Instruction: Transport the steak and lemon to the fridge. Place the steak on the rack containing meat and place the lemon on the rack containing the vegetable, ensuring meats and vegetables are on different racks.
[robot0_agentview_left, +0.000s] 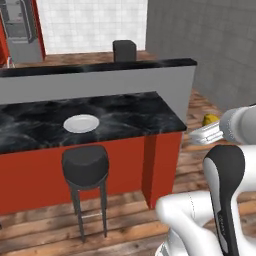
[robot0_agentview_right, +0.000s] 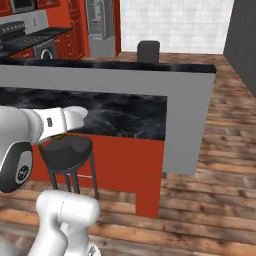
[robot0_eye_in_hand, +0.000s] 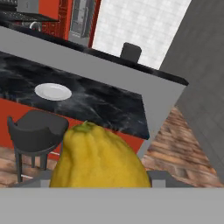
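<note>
The fingers show on either side of the lemon (robot0_eye_in_hand: 99, 156), so the gripper (robot0_agentview_left: 209, 131) looks closed on it. Bright yellow, bumpy, with a pointed end, it hangs just beside the black-topped counter (robot0_agentview_left: 125, 115) holding a white plate (robot0_agentview_left: 81, 123).

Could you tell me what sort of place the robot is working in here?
It looks like a home kitchen with a breakfast bar: a black marble counter on a red base carries a white plate, a dark bar stool stands in front, and a stove sits among red cabinets behind.
</note>
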